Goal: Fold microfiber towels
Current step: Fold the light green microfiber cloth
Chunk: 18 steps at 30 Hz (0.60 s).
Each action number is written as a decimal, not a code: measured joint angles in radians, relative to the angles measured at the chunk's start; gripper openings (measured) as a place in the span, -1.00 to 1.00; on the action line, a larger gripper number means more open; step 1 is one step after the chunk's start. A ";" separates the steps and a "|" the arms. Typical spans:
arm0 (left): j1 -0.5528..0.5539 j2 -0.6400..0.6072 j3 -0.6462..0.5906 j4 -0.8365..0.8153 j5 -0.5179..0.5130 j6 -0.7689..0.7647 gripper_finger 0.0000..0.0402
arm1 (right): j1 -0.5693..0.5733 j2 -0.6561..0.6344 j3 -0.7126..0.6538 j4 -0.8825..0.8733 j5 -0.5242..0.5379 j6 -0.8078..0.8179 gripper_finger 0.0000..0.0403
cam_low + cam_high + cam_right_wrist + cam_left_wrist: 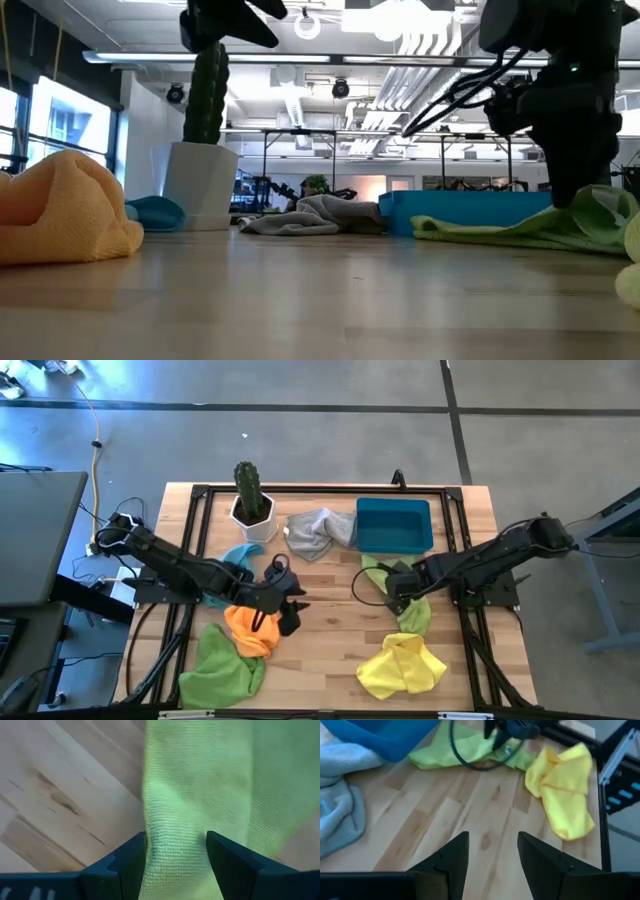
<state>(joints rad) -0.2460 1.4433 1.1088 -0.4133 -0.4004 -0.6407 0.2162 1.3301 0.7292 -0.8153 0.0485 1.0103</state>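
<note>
From above, the wood table [330, 645] has six cloths on it. The left gripper [290, 605] hangs over bare wood right of the orange cloth [250, 630] w/ its fingers apart and nothing in them. The arm hides part of the orange cloth and most of the light blue cloth [240, 555]. A green cloth [220, 665] lies at the front left corner, touching the orange one. The right gripper [392, 588] sits over the other green cloth [410, 610], fingers apart, not holding it; the arm covers the middle of that cloth. The yellow cloth [402, 665] is at the front right, the grey cloth [320, 532] at the back between the cactus pot [252, 510] and the blue bin [394, 525]. The bin looks bare inside. In the low view, the orange cloth [60, 205] is cut off at the edge, and the grey cloth [310, 215], a green cloth, a bit of light blue [155, 212] and the bin's front wall [465, 210] show; can't see into the bin here. The right gripper is a dark shape up high, tips hidden by the green cloth [520, 230]. In the left wrist view, the left fingers [452, 857] stand apart over bare wood, w/ yellow cloth [565, 790] and grey cloth [340, 805] farther off, the grey one cut off. In the right wrist view, the right fingers [127, 857] stand on both sides of a fold of green cloth [195, 795], not pinching it; the cloth's edges run out of sight.
</note>
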 joint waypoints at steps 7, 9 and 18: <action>0.053 0.000 0.000 0.022 0.000 -0.002 -0.21 | 0.028 0.069 0.074 -0.060 0.003 -0.042 -0.01; 0.060 0.000 0.000 0.027 0.001 -0.002 -0.21 | 0.036 0.094 0.096 -0.087 0.003 -0.043 -0.01; 0.069 0.000 0.000 0.081 0.005 0.063 -0.21 | 0.092 0.209 0.161 -0.178 0.014 -0.068 -0.01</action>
<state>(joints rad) -0.1768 1.4433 1.1088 -0.3323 -0.3953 -0.5775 0.3083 1.5390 0.8900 -0.9936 0.0627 0.9426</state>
